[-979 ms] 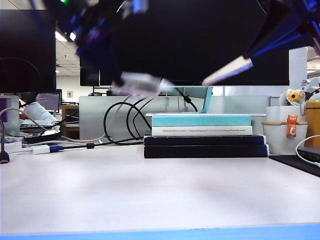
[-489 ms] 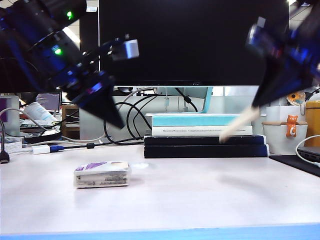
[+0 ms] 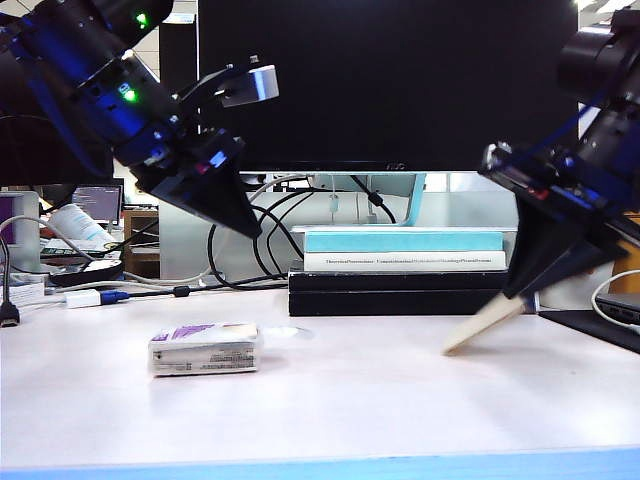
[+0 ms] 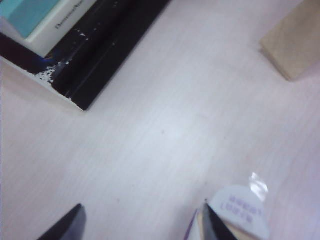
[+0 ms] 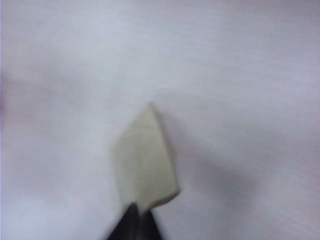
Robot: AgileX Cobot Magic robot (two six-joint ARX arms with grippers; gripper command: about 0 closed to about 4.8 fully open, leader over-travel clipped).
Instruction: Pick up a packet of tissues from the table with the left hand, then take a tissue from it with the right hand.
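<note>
The packet of tissues (image 3: 203,350), whitish with a purple top, lies flat on the table (image 3: 350,410) left of centre. My left gripper (image 3: 243,226) hangs above and just behind it, apart from it. In the left wrist view my left gripper (image 4: 141,216) stands open with bare table between the fingers, and the packet (image 4: 236,212) lies beside one fingertip. My right gripper (image 3: 516,296) is shut on the beige tissue (image 3: 484,329), whose lower corner touches the table. The right wrist view shows the tissue (image 5: 145,160) pinched in the shut tips of my right gripper (image 5: 135,216).
A stack of books (image 3: 410,272) lies behind the middle of the table, under a large dark monitor (image 3: 390,80). Cables (image 3: 240,250) trail behind at the left. A white pot with an orange figure stands at the far right.
The packet left my left gripper and dropped from the air onto the table; the left jaws opened. My right gripper came down with the tissue until its corner met the table.
</note>
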